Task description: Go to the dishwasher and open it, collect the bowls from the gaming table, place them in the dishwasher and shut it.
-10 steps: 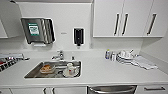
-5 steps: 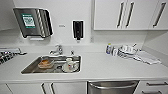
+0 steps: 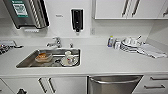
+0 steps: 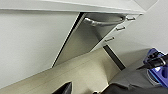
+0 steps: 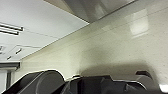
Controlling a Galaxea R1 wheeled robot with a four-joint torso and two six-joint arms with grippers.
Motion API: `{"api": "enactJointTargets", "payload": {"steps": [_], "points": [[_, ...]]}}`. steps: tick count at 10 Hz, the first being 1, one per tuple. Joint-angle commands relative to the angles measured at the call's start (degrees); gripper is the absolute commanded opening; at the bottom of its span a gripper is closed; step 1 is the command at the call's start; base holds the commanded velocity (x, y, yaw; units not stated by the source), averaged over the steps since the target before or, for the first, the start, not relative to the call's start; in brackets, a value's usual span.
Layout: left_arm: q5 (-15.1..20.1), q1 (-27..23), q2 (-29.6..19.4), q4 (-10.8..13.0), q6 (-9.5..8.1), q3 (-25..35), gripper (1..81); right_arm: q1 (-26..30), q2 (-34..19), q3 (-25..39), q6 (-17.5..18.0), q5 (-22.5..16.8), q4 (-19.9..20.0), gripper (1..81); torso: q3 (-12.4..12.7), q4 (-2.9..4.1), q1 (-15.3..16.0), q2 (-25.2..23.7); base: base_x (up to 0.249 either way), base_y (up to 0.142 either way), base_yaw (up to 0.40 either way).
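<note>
- The dishwasher (image 3: pixel 113 84) sits under the white counter (image 3: pixel 105 61), right of the sink (image 3: pixel 26 63); its lower part is cut off by the head view's edge.
- Its brushed steel front carries a wide bar handle along the top. The left wrist view shows the same front (image 4: pixel 85 37) at a slant.
- Neither gripper's fingers can be made out, so I cannot tell whether they are apart or together.
- The steel sink holds white crockery (image 3: pixel 68 60) and a brownish dish (image 3: pixel 43 57), too blurred to tell apart further.
- A stack of white dishes (image 3: pixel 130 43) stands near the counter's right end, beside a folded cloth (image 3: pixel 151 51).
- White cabinet doors and drawers (image 3: pixel 155 83) flank the dishwasher.
</note>
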Motion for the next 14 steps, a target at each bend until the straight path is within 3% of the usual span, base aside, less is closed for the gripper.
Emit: {"api": "enactJointTargets", "payload": {"steps": [1,5,8,9,10,14], "points": [[4.00,-6.81,-4.63,-2.26,0.21,2.29,81.1,5.54,-4.59,3.75,0.34,-2.48,0.57,81.1,0.04,0.00,3.56,-5.51,0.000,0.000,0.000],[5.75,-10.85,-6.30,-3.84,0.21,5.02,81.1,7.75,-7.58,8.14,0.86,-2.56,0.57,81.1,-0.70,0.00,8.30,-13.14,0.000,0.000,0.000],[6.02,-11.11,-4.55,-4.11,0.21,4.85,81.1,8.45,-8.37,8.67,4.03,-2.92,0.31,81.1,-0.70,0.00,12.24,-19.50,0.000,0.000,0.000],[6.37,-11.11,-4.55,-4.02,0.30,4.76,81.1,8.71,-8.37,8.85,4.03,-3.54,0.39,81.1,-6.09,0.00,13.38,-21.31,0.000,0.000,0.000],[6.37,-11.11,-4.81,-4.02,0.30,4.58,81.1,8.89,-8.29,9.11,4.03,-3.62,0.14,81.1,-1.07,0.00,10.47,-16.96,0.000,0.000,0.000],[6.37,-11.11,-4.90,-4.11,0.21,3.71,81.1,12.40,-9.60,12.18,5.69,-4.32,0.39,81.1,-3.83,0.00,11.19,-17.77,0.000,0.000,0.000]]}}
